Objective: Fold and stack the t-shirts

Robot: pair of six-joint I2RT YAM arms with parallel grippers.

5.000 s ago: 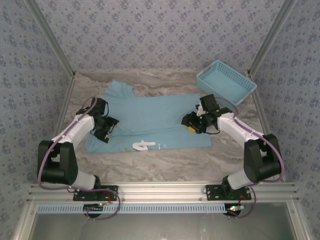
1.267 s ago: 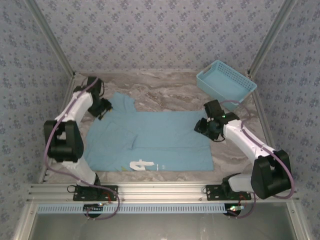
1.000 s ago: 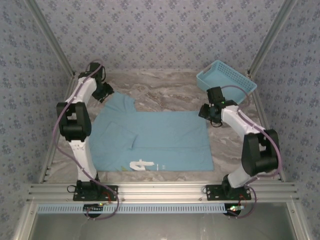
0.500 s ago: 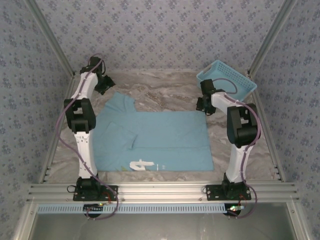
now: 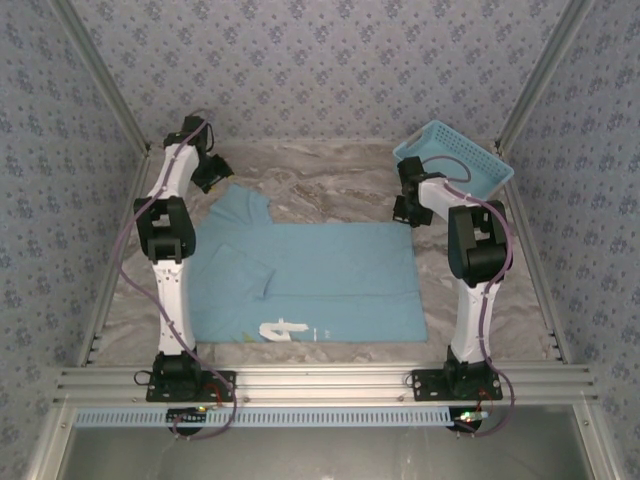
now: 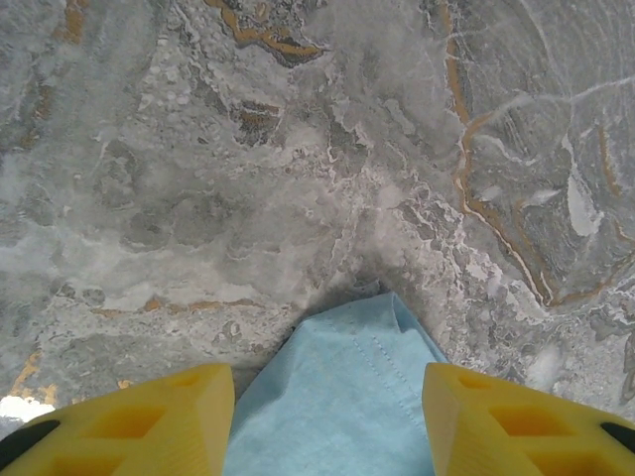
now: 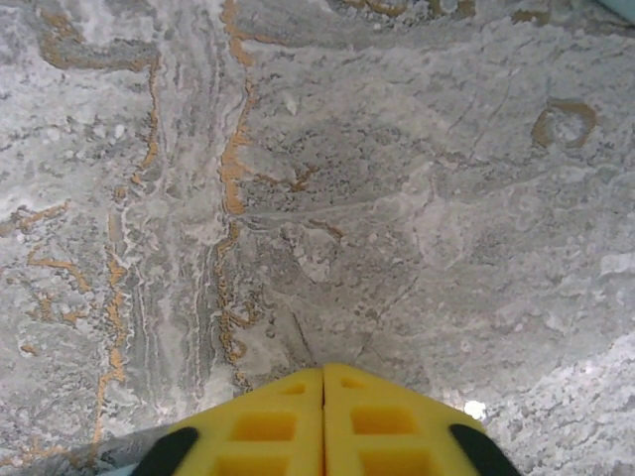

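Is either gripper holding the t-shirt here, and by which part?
Nothing is visibly held. The left gripper is open astride a corner of the t-shirt; the right gripper is shut, with no cloth seen in its grip.

A white block print [image 5: 283,328] stands on the sky-blue t-shirt [image 5: 330,265], near the garment's 6 o'clock edge, where it lies spread on the surface [image 5: 330,180] in the top view. Its shapes are too small and blurred to make out as letters or numbers. No other writing can be read.
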